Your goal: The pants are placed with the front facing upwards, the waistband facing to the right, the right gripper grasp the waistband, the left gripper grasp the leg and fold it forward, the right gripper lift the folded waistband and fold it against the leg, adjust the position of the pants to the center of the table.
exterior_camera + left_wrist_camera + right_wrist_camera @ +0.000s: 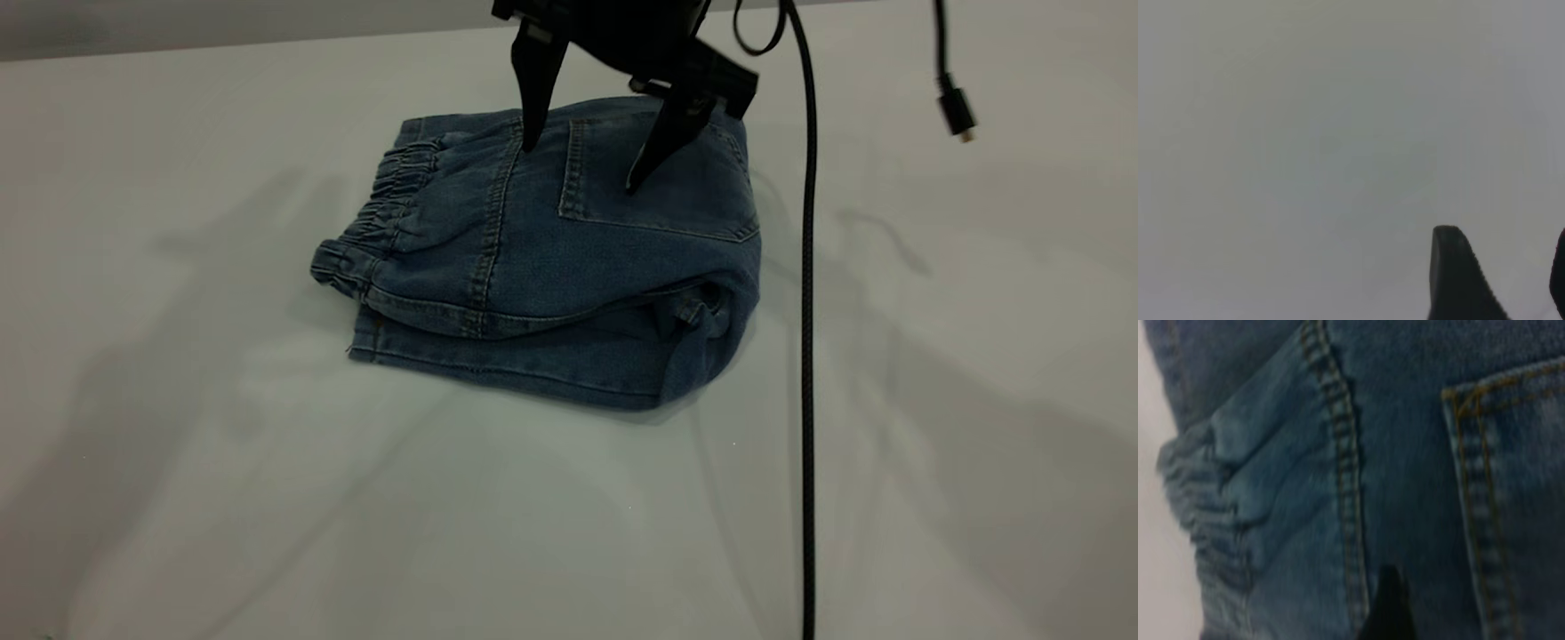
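— Any label or writing on the pants (569,267)?

— None that I can read. Just blue denim with tan stitching, folded into a thick stack. The back pocket (649,191) faces up, and the waistband (378,222) is bunched along the stack's left edge in the exterior view.

— Where do they lie?

— On the table (222,489), a plain pale grey top, toward its far side, a little past the middle.

— And the tools?

— The right gripper (582,164) hangs just above the pants with its fingers spread wide, one tip over the seam, the other over the pocket; holding nothing. The left gripper (1498,280) shows only in its own wrist view, over bare table: two dark fingers apart, nothing between them.

— Anything else?

— A black cable (807,356) hangs down just right of the pants, and a loose plug (958,114) dangles farther right.
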`<action>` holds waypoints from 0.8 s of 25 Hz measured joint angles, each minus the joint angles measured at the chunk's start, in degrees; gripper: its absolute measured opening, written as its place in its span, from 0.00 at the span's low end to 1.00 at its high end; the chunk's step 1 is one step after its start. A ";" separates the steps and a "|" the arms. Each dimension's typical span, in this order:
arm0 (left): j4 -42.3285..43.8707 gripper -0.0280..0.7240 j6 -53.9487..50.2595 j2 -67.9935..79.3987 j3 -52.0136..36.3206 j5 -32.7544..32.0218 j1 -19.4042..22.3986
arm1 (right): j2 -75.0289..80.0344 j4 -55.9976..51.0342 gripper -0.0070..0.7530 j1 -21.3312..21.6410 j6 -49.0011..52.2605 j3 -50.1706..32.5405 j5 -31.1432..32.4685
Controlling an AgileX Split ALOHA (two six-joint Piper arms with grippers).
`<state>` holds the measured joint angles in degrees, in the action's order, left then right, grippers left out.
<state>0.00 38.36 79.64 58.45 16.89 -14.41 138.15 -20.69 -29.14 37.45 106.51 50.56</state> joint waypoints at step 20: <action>0.00 0.46 -0.04 -0.39 0.00 0.02 -0.05 | 4.78 3.05 0.67 -2.24 -11.24 2.01 10.62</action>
<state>0.00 38.32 79.24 58.45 16.91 -14.46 142.93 -17.64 -31.38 26.21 108.52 61.17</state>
